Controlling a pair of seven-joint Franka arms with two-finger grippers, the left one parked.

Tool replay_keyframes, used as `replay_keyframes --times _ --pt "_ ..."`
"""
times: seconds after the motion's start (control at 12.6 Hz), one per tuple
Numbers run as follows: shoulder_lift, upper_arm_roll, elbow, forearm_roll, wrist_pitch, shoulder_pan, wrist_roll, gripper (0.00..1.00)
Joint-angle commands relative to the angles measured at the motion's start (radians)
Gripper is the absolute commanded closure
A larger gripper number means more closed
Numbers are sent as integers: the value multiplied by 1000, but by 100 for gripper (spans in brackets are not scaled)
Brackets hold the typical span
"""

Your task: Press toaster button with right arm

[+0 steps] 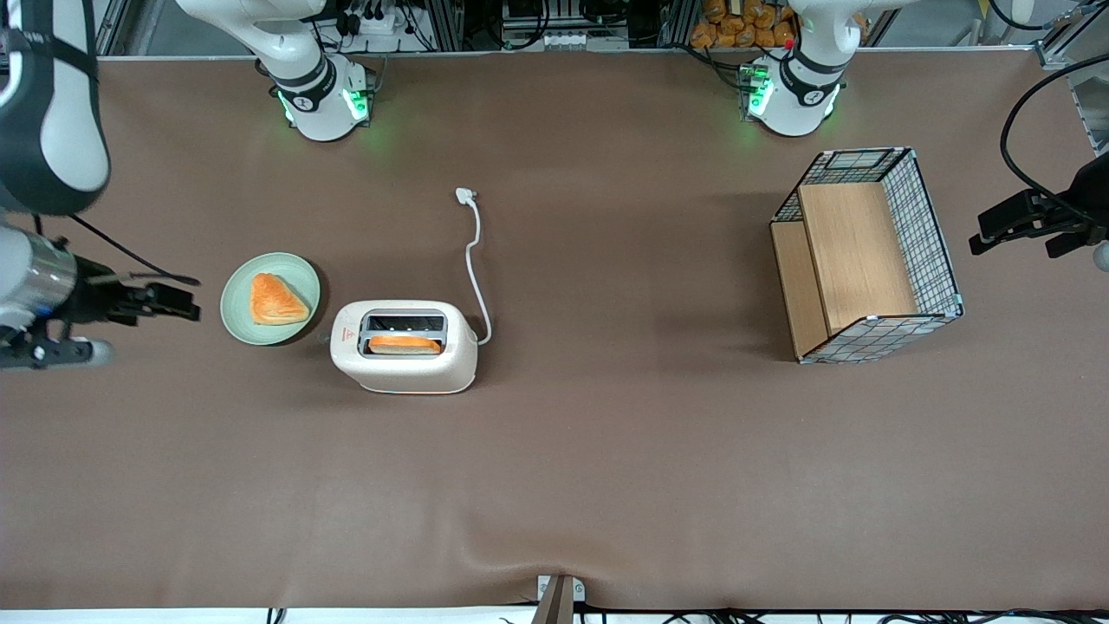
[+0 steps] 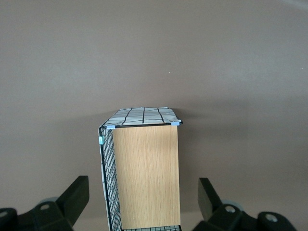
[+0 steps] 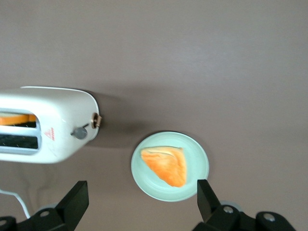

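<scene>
The cream-white toaster (image 1: 404, 347) stands on the brown table with an orange slice of toast (image 1: 404, 344) in the slot nearer the front camera. It also shows in the right wrist view (image 3: 45, 125), with the small grey toaster button (image 3: 79, 133) sticking out of its narrow end by the red mark (image 3: 50, 135). That end faces a green plate (image 1: 238, 312). The right arm's gripper (image 1: 184, 302) hovers open and empty beside the plate, toward the working arm's end of the table, apart from the toaster. In the right wrist view the gripper (image 3: 140, 192) is short of the plate (image 3: 192, 180).
A triangular pastry (image 1: 277, 300) lies on the plate. The toaster's white cord (image 1: 474, 260) runs away from the front camera to its plug (image 1: 466, 196). A wire basket with wooden panels (image 1: 866, 256) stands toward the parked arm's end of the table.
</scene>
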Motion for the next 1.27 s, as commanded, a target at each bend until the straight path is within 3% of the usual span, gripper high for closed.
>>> replay_keyframes --times 0.0,1.19 --pt "-94 9 -68 -43 6 -44 -60 0" --pt "-220 34 4 -36 -270 -46 181 0"
